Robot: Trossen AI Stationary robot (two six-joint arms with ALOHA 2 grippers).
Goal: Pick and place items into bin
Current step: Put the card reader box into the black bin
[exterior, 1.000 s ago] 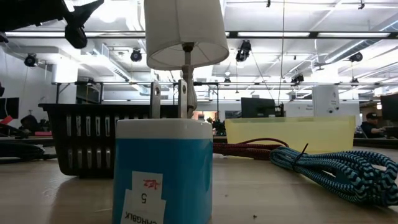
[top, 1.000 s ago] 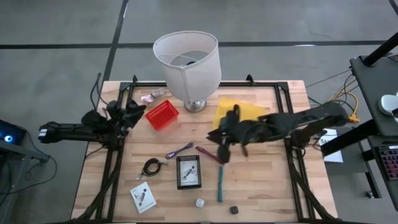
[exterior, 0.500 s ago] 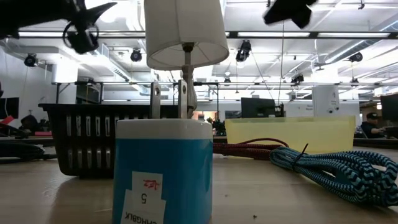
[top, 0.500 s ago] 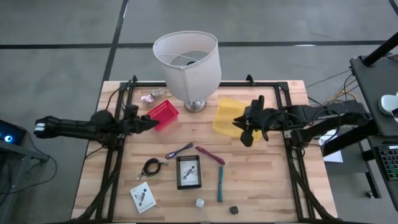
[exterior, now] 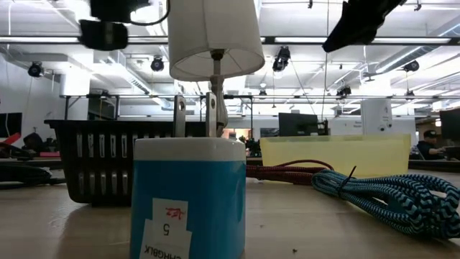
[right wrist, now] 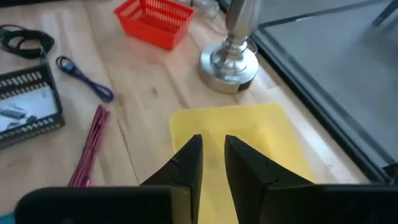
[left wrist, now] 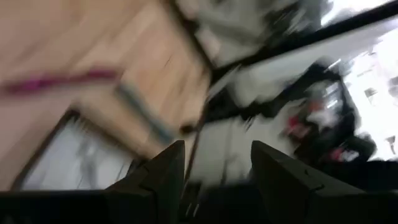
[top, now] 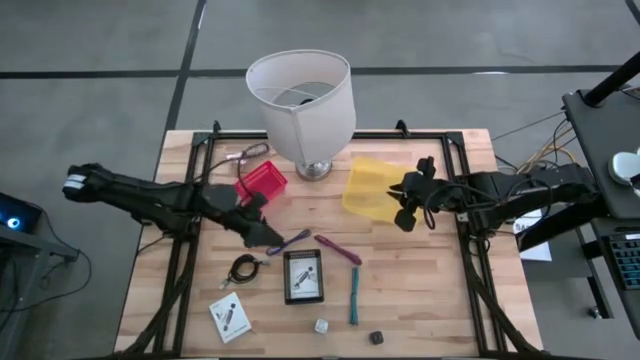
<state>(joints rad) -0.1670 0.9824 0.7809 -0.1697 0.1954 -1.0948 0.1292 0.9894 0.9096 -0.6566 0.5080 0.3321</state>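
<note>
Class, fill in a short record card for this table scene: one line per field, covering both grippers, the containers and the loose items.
left gripper: over the table beside the purple strip, fingers apart
right gripper: above the yellow tray, fingers slightly apart, nothing between them
containers: red basket; black bin holding a card
loose items: black coiled cable, teal bundled cord, white card
other: lamp

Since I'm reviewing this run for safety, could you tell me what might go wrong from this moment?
The left gripper, well above the purple strip and close to the red basket, could nudge either aside. The tall lamp beside the basket might be clipped by a swinging arm. The right gripper hangs over the yellow bin.
</note>
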